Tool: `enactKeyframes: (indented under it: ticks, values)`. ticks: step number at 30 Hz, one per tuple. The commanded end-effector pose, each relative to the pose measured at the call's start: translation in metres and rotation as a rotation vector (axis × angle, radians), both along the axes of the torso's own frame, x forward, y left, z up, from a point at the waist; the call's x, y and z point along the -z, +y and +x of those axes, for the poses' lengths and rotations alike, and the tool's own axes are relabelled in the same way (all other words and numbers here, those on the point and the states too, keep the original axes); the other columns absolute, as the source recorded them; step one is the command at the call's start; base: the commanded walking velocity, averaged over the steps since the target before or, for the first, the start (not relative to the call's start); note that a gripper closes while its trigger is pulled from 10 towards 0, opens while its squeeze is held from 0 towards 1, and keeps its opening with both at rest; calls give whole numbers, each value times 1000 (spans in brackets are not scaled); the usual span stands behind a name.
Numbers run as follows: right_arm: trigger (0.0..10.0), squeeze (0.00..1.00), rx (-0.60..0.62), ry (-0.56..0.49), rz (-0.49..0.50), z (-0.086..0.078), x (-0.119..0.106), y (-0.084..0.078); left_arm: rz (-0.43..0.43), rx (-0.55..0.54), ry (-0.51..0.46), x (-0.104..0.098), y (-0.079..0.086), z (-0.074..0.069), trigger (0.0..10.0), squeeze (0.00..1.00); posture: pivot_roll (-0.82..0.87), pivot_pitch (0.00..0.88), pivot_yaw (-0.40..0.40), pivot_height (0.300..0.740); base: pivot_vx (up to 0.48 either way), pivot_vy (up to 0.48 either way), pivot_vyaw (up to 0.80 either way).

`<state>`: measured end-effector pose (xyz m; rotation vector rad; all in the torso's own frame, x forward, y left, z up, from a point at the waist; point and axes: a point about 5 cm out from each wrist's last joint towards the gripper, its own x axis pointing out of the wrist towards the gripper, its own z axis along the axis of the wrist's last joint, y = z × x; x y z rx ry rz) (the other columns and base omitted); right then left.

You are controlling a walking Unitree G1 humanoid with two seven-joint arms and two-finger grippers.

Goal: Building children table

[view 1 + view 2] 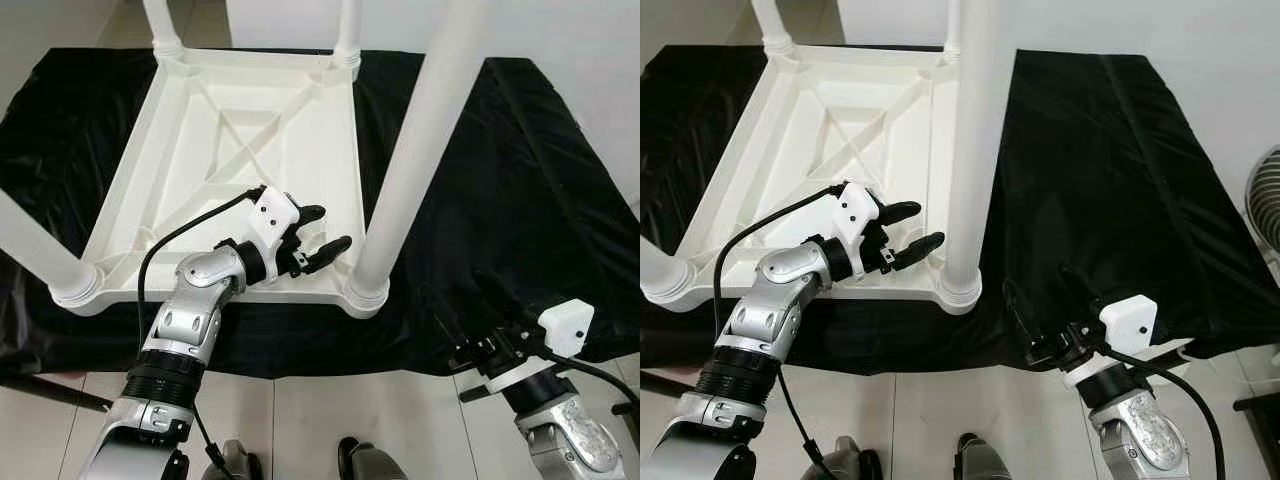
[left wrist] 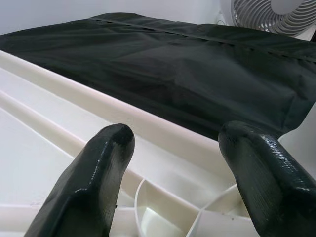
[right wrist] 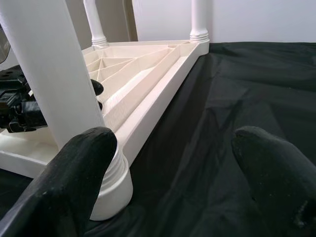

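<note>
A white plastic children's table [image 1: 235, 130] lies upside down on a black cloth [image 1: 500, 180], with a white leg standing up at each corner. The near right leg [image 1: 420, 150] rises tall toward the camera, and the near left leg [image 1: 35, 250] leans off the left side. My left gripper [image 1: 320, 232] hovers open over the table's near right corner, just left of that leg's base [image 1: 365, 290], with nothing between its fingers. My right gripper [image 1: 1045, 298] is open and empty low over the cloth's front edge, to the right of the same leg [image 3: 49, 74].
The cloth covers a low surface whose front edge [image 1: 330, 365] runs just ahead of my feet on the tiled floor [image 1: 300, 410]. A fan [image 1: 1265, 200] stands off the right side. A white wall [image 1: 560, 30] is close behind.
</note>
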<state>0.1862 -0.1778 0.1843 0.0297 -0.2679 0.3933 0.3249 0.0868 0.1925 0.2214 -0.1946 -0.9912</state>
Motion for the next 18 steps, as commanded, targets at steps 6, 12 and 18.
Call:
enactKeyframes:
  ticks: [6, 12, 18]
  values:
    - [10000, 0, -13, -1, -17, -1, -1, 2, -42, -143, 12, 2, 5, 6, 10000, 0, -33, 181, 5, 740, 0, 0, -89]
    - [10000, 0, -20, -2, -22, -2, -2, 1, -50, -148, 22, 2, 5, 5, 10000, 0, -35, 181, 1, 740, 0, 167, 0]
    - [10000, 0, -22, 0, -27, -2, -2, 1, -49, -143, 22, 2, 4, 5, 10000, 0, -36, 181, -1, 740, 0, 294, 0]
